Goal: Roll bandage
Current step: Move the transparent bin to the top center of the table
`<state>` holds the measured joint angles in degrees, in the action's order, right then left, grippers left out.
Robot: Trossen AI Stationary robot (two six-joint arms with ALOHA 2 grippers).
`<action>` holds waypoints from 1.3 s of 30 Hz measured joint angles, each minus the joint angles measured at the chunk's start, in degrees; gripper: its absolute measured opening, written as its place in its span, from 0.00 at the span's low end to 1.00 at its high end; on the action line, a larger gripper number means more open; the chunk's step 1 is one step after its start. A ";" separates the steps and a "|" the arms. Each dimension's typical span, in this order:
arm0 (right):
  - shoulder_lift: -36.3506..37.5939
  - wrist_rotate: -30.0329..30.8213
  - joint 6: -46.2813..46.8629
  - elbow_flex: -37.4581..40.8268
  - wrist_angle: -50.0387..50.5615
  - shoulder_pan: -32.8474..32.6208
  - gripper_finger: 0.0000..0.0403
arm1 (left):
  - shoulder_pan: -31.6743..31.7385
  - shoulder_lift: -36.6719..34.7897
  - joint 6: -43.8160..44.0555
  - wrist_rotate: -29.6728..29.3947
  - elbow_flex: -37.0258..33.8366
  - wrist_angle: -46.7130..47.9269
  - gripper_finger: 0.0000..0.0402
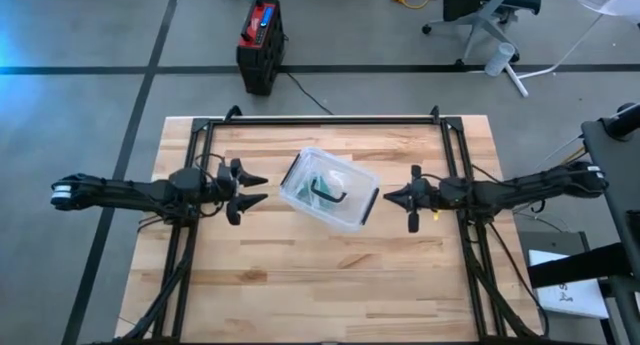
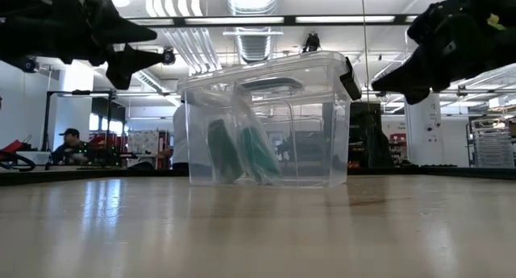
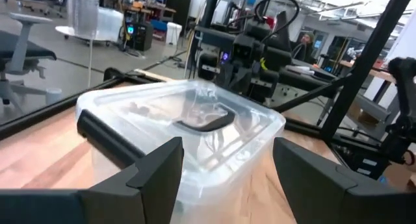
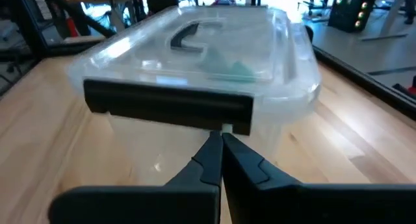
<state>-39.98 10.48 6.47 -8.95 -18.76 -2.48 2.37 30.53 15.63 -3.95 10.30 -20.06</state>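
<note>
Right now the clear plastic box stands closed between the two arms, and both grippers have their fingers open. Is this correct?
Not quite. The right gripper has its fingers shut, tips together, as the right wrist view shows. Only the left gripper is open. The clear plastic box does stand closed between the two arms.

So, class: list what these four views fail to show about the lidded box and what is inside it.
- Contents: green and dark shapes inside the clear box in the low view; blurred by its walls, unidentifiable.
- Bandage: none recognisable in any view.
- Latch state: right wrist view, right gripper jaws cover its lower edge.
- Box base: left wrist view, hidden behind left gripper.
</note>
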 joint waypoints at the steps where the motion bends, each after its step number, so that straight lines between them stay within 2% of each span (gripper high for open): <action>1: -1.67 0.02 -0.34 0.06 -1.27 0.00 0.00 | 0.01 -0.05 0.12 0.00 -0.33 -0.02 0.58; 9: -15.67 0.02 -1.94 -4.22 -10.48 0.02 0.00 | -0.02 -0.97 0.19 0.02 -1.69 0.04 0.58; 16: -22.99 0.04 -5.88 -11.14 -9.17 0.99 0.00 | -0.04 -0.60 4.89 0.00 -5.26 -0.04 0.58; 21: -22.81 0.00 -5.81 -12.98 -4.09 1.03 0.00 | -0.06 -0.36 4.61 -3.09 -6.03 0.33 0.58; 26: -20.33 0.07 -5.53 -13.00 0.96 1.03 0.00 | -0.01 -0.03 5.38 -6.37 -6.27 6.21 0.58; 29: -18.91 1.15 -5.52 -12.98 2.85 1.03 0.00 | -0.02 0.17 6.09 -6.47 -6.27 5.94 0.58; 34: -18.07 7.34 -7.62 -12.92 3.48 1.76 0.00 | -0.02 1.49 5.97 -8.84 -6.25 5.17 0.58; 39: -19.30 7.52 -8.47 -13.30 3.08 4.54 0.00 | -0.04 6.16 3.94 -8.97 -6.27 -0.93 0.58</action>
<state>-59.27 18.00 -2.00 -22.24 -15.68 2.06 2.33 36.69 19.56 -12.92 4.03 -20.99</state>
